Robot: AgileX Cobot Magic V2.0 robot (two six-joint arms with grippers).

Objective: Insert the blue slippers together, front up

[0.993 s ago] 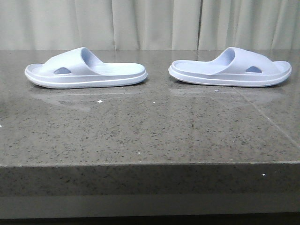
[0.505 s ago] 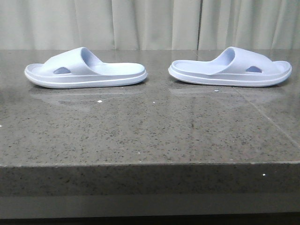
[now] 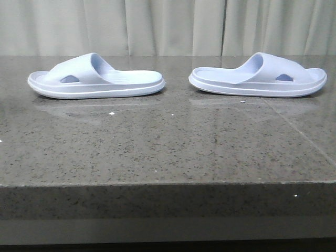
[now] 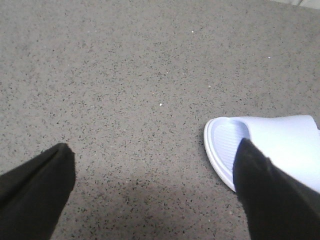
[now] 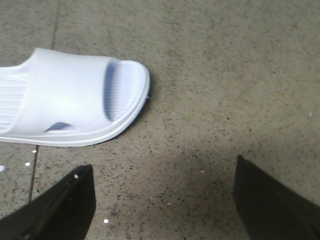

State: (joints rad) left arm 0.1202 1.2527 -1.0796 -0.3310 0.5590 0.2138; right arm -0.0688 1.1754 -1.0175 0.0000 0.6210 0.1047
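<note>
Both pale lavender-blue foam slippers, left (image 3: 96, 77) and right (image 3: 258, 76), lie apart near the speckled grey worktop's (image 3: 168, 147) far edge. Left gripper (image 4: 150, 182) and right gripper (image 5: 162, 197) hover wide open, empty; approach stage, each must close on its slipper.

Neither arm shows in the front view. In the wrist views, the left gripper (image 4: 155, 187) and the right gripper (image 5: 162, 200) each hang with dark fingers spread wide, holding nothing.

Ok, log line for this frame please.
phase: pre-grasp | left slipper: flat, untouched | right slipper: flat, apart | left tool: open | right tool: open
</note>
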